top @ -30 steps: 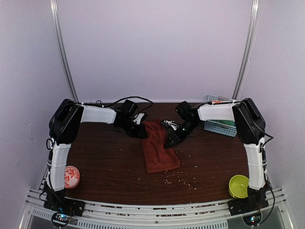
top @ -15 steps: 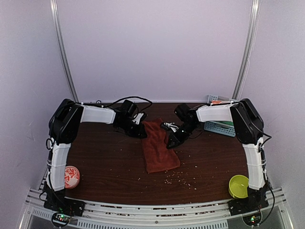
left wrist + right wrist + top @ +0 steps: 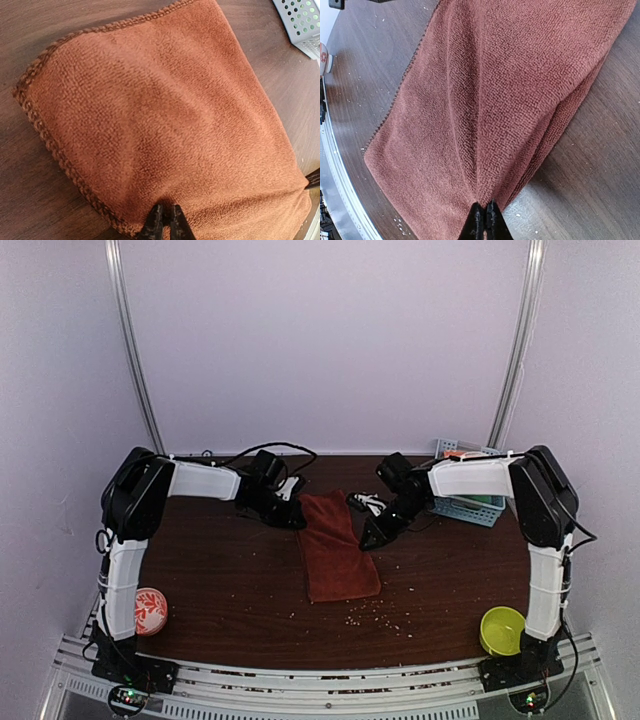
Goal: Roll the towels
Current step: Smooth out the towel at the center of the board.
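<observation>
Rust-red towel [image 3: 338,552] lay lengthwise down the middle of the dark wooden tabletop [image 3: 220,580], stretched out rather than rolled. Its far end was narrower and slightly bunched, its near end wider and flatter. The left pincer [image 3: 298,520] sat on the cloth's left edge, some way nearer than the far corner. In the left wrist view its 2 fingertips [image 3: 159,220] were pressed together on the stitched hem, nipping the terry between them. The right pincer [image 3: 371,536] met the towel's right edge about midway along. In the right wrist view its fingertips [image 3: 492,220] were likewise clamped together on the cloth, and long creases ran away from the pinched spot across the pile. The edge beside that grip looked doubled, with 1 layer lying over another.

A grey perforated basket [image 3: 466,504] stood at the far right of the tabletop, behind the right arm and well apart from the towel. A lime-green bowl [image 3: 500,630] sat near the right arm's base, and a red-and-white patterned bowl [image 3: 150,610] near the left arm's base. Pale crumbs [image 3: 375,616] were scattered over the wood just beside the towel's near end.
</observation>
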`<action>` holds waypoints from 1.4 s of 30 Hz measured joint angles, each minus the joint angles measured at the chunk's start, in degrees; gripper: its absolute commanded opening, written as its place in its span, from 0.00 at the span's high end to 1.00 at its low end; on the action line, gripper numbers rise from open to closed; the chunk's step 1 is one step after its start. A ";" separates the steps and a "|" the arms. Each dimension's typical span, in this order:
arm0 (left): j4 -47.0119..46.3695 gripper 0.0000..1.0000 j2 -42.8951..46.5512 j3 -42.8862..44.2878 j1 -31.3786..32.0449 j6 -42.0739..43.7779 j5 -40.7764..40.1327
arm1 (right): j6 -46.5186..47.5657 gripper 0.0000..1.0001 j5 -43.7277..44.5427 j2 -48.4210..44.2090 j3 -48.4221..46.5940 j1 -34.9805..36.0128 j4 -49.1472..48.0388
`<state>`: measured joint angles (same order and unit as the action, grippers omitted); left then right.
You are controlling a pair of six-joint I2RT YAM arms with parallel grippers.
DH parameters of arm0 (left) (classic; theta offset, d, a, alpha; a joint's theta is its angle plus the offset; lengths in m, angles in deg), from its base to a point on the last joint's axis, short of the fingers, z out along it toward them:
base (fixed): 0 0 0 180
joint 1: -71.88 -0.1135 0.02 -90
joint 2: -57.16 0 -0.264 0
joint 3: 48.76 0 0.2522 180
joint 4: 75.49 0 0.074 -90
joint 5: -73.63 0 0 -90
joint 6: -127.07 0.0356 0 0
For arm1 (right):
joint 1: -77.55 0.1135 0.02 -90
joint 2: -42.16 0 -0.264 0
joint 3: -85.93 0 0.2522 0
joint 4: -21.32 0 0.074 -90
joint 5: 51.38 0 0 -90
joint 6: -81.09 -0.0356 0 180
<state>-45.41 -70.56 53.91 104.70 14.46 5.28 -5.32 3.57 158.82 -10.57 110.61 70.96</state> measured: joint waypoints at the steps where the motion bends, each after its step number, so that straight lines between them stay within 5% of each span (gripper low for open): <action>1: -0.02 0.94 0.00 -0.02 0.00 -0.02 0.00 | -0.37 0.94 0.00 -0.35 0.20 0.09 -0.13; 3: -0.04 0.94 0.02 -0.04 0.00 0.00 0.00 | -0.68 0.76 -0.07 -0.57 0.31 0.11 -0.22; 7: -0.07 0.94 0.02 -0.09 -0.11 0.04 0.33 | -0.81 0.69 -0.37 -0.98 0.76 0.15 0.63; 14: -0.04 0.93 3.74 -3.17 -0.37 0.24 0.15 | -0.17 0.78 -0.70 -0.26 -5.35 -1.99 3.58; 25: -8.07 0.91 24.44 -18.78 5.42 0.46 1.60 | -0.68 0.86 -6.14 14.80 -27.10 -2.60 1.68; 34: -12.55 0.99 15.41 -20.83 19.26 0.17 4.57 | -2.19 0.84 -3.15 21.68 -28.72 -2.23 1.42; 42: -18.69 0.99 14.97 -29.35 20.02 -1.73 5.55 | -3.98 0.78 3.37 18.32 -23.80 -2.25 -1.46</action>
<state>-64.10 -55.59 24.55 124.72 12.73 10.83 -9.29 6.94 177.13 -34.37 108.36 69.49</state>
